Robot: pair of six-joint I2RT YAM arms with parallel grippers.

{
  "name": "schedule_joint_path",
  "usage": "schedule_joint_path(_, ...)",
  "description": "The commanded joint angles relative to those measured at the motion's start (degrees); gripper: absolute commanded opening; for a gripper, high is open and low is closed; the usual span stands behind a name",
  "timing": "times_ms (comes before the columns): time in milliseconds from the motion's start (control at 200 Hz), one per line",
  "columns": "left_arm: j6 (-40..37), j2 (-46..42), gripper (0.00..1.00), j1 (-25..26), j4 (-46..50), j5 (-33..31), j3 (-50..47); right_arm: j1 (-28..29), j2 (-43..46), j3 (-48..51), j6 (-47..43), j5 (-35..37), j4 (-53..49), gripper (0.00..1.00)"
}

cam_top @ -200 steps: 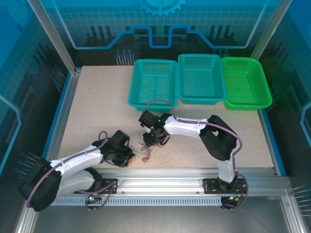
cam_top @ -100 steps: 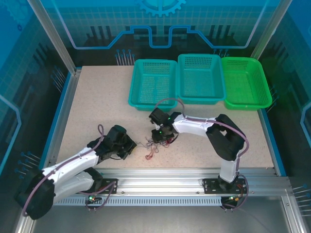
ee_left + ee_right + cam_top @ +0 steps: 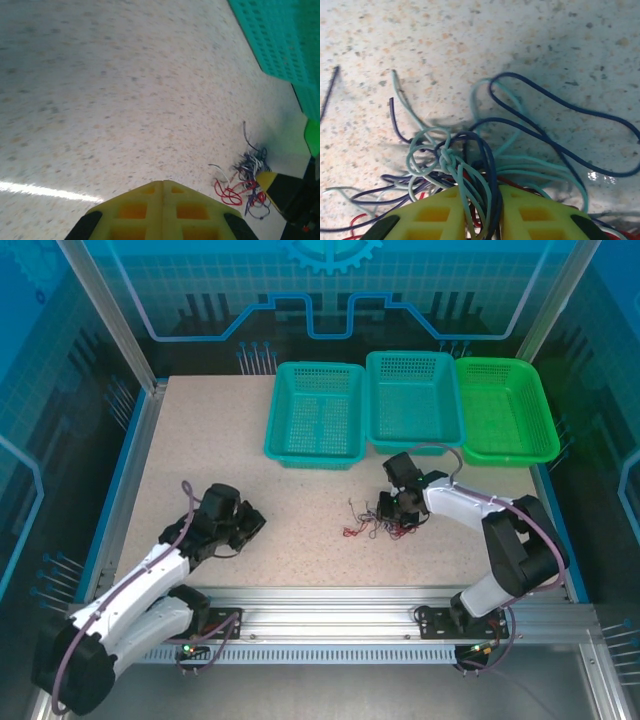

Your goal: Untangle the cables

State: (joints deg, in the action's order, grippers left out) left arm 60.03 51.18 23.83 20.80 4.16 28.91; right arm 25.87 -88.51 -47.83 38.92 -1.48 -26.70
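The cables (image 3: 368, 528) are a small tangle of thin dark blue, whitish and red wires lying on the speckled table right of centre. My right gripper (image 3: 397, 519) is down on the tangle's right side. In the right wrist view its yellow fingers (image 3: 432, 215) are closing on a bunch of the cables (image 3: 470, 165), with loops fanning out ahead. My left gripper (image 3: 252, 525) hovers above the table at the left, well apart from the tangle. Its yellow fingers (image 3: 135, 210) are pressed together with nothing between them, and the cables (image 3: 242, 177) lie off to its right.
Two teal baskets (image 3: 318, 425) (image 3: 414, 400) and a green basket (image 3: 505, 410) stand in a row along the table's far edge. A metal rail (image 3: 330, 605) runs along the near edge. Blue panels wall the sides.
The right gripper has dragged the tangle to the right across the table. The left arm has risen off the table, away from the cables, and its jaws have closed.
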Motion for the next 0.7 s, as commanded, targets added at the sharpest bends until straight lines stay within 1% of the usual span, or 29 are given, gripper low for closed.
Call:
schedule_joint_path(0,-21.78,3.87,0.15,3.98,-7.80,5.52,6.99,0.83,1.97,-2.10,-4.63,-4.23,-0.81,0.22)
schedule_joint_path(55,-37.14,6.17,0.27,9.29,-6.75,4.84,11.92,1.15,2.48,-3.05,-6.53,-5.92,-1.31,0.21)
schedule_joint_path(95,-46.66,8.20,0.34,12.69,-4.91,4.41,15.38,1.33,2.72,-4.46,-7.08,-6.95,-1.70,0.18)
schedule_joint_path(145,-54.26,11.05,0.40,14.87,-3.31,5.80,19.22,1.37,2.98,-5.34,-6.66,-8.06,-2.48,0.11)
schedule_joint_path(225,-61.44,14.36,0.48,17.34,-4.62,10.21,22.46,1.35,3.24,-7.24,-3.19,-8.89,-5.08,0.08)
schedule_joint_path(240,-62.44,14.77,0.49,17.79,-5.31,10.58,22.65,1.30,3.30,-7.53,-2.16,-8.97,-5.72,0.06)
schedule_joint_path(295,-65.32,16.32,0.52,19.52,-8.20,12.19,23.03,1.15,3.50,-9.31,2.23,-8.94,-9.02,0.00)
schedule_joint_path(365,-67.18,18.54,0.55,21.05,-12.13,12.44,23.17,1.14,4.05,-10.85,6.64,-10.07,-11.49,0.00)
schedule_joint_path(435,-66.50,21.23,0.57,21.25,-16.15,11.74,23.42,1.65,5.30,-11.22,8.51,-11.61,-10.82,0.00)
schedule_joint_path(510,-64.81,24.45,0.58,21.23,-18.42,9.22,24.70,2.58,7.01,-11.44,7.32,-11.09,-9.87,0.00)
schedule_joint_path(570,-64.81,26.54,0.58,21.03,-18.08,7.26,26.00,2.94,8.05,-11.32,5.67,-10.23,-9.70,0.00)
schedule_joint_path(655,-67.19,27.42,0.58,20.17,-16.52,5.52,26.66,2.64,8.76,-11.93,2.06,-11.26,-10.45,0.00)
schedule_joint_path(695,-69.67,27.08,0.57,19.29,-15.60,5.33,26.34,2.63,8.86,-12.53,-0.25,-12.17,-11.02,0.00)
